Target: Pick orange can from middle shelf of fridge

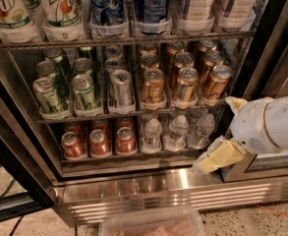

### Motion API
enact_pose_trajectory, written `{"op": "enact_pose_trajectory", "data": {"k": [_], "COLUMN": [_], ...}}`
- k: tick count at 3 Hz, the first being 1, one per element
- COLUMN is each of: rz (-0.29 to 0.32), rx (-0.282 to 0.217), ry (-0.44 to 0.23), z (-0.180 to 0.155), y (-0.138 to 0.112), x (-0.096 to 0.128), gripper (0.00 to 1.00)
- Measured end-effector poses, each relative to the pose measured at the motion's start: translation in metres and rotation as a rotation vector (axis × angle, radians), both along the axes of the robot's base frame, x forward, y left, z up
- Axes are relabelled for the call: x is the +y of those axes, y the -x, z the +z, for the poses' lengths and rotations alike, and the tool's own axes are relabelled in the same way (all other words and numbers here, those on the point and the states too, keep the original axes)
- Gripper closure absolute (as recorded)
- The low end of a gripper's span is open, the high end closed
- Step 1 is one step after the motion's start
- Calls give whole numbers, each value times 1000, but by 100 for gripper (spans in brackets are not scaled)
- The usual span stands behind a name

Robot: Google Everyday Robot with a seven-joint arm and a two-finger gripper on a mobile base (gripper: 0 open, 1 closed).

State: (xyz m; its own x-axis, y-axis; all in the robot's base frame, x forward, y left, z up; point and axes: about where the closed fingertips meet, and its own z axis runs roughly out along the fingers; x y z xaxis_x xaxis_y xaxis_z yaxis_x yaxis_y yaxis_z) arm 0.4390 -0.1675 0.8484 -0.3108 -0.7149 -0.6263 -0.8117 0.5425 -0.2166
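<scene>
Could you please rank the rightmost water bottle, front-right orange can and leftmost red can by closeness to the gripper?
1. Clear plastic water bottle, bottom shelf, beside the gripper at lower right.
2. Shiny copper-orange can, middle shelf, above.
3. Red can, bottom shelf, far left.

Dimly, warmly lit; glare along steel base of fridge, deep shadow at left, gripper pale at lower right.
</scene>
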Motion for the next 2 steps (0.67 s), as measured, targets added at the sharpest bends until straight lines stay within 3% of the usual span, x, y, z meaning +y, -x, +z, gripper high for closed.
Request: {"op": "enact_pose_trajectory", "data": {"k": [1,2], "rz": [0,-69], "rx": [0,-20], "ry": [0,-56], "z": [0,-10], "y": [0,-2], "x": [0,0], "gripper": [0,0]}}
